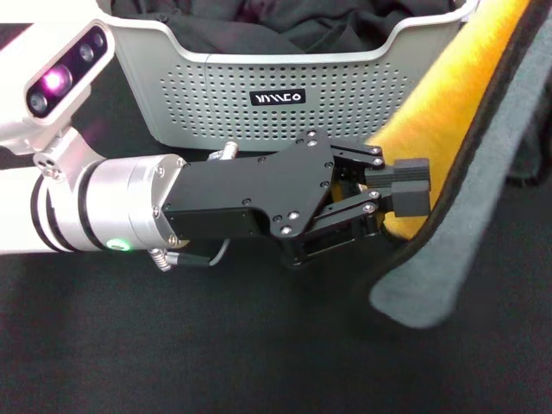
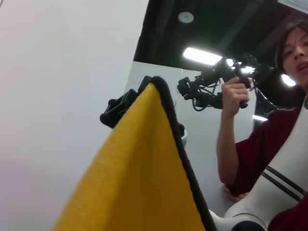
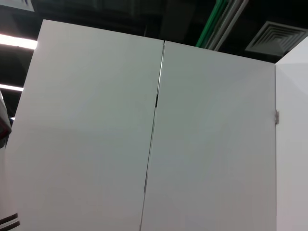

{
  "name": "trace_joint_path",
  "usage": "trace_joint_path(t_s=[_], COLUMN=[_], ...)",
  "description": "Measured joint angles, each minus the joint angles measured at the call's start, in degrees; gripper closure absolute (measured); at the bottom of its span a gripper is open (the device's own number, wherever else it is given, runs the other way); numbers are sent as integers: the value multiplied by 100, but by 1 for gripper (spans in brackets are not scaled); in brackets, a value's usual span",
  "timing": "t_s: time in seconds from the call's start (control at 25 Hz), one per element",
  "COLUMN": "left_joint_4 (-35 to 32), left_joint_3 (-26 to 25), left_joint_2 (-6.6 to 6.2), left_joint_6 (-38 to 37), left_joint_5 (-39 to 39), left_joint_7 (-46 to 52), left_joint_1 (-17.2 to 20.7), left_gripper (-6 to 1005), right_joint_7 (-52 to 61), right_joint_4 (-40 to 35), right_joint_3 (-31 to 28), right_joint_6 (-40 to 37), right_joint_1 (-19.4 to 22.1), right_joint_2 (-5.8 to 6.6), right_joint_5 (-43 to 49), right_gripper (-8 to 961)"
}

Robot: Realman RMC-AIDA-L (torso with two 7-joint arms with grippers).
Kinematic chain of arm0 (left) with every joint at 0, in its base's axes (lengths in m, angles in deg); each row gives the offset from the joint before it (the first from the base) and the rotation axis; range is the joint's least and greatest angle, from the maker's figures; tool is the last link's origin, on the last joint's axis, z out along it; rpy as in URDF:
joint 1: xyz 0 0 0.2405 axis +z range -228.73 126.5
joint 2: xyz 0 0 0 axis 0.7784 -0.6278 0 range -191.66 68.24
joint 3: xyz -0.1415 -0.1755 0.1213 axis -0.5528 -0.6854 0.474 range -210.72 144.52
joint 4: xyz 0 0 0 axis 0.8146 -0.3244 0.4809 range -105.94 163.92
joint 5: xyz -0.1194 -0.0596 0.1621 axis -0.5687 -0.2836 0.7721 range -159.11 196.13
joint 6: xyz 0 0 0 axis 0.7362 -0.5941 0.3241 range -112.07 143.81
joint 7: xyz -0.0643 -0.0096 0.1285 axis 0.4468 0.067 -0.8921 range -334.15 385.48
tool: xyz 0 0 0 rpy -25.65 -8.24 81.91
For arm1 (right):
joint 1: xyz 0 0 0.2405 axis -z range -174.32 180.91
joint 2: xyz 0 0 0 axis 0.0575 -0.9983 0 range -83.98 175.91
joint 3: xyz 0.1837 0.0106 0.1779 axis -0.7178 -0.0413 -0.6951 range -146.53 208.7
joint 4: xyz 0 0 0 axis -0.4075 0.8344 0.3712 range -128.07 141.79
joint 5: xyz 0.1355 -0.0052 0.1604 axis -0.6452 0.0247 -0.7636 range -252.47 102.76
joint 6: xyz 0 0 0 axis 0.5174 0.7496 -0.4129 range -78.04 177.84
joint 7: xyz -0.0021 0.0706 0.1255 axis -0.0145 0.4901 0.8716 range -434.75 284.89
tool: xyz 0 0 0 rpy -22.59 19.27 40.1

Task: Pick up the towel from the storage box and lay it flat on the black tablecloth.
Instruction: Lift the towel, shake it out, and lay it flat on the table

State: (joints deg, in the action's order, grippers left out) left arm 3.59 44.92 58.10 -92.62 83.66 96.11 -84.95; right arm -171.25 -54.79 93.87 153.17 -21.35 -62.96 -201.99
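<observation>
although the towel is already out of the storage box, it is not yet lying flat, so the job looks roughly half done. nearest the camera, across the bottom of the head view, the black tablecloth covers the tabletop, and one grey-teal corner of the towel with its black hem droops down to it at lower right; whether that corner actually touches the cloth is hard to say. just above, in the middle of the frame, the left gripper reaches in from the left edge with its fingers drawn together on the towel's edge, where a yellow face of the fabric shows. from there the towel rises as a slanted band toward the upper right corner, yellow on one side and grey-teal on the other, and is cut off by the frame. behind the gripper, at top centre, stands the storage box with its rows of holes and small logo plate, black garments lying inside it.

what remains, as i judge it, is to spread the cloth out and lower it flat.

the upper end of the towel is out of frame, so what holds it up there cannot be seen. the left wrist view shows the yellow face and black hem against a pale wall, with a person close by on the right. the right gripper appears nowhere; its wrist view shows only white panels.
</observation>
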Motion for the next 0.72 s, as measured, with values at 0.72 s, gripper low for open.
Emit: trace_joint_path(t_s=[0.72], left_joint_4=[197], left_joint_3=[-79], left_joint_2=[-2], left_joint_6=[617], left_joint_5=[26], left_joint_7=[-113], left_joint_1=[-30], left_gripper=[773], right_joint_7=[96], right_joint_4=[13], right_joint_3=[-209], right_joint_6=[-3], right_joint_1=[-51], right_joint_2=[-72], right_joint_5=[5], right_gripper=[943])
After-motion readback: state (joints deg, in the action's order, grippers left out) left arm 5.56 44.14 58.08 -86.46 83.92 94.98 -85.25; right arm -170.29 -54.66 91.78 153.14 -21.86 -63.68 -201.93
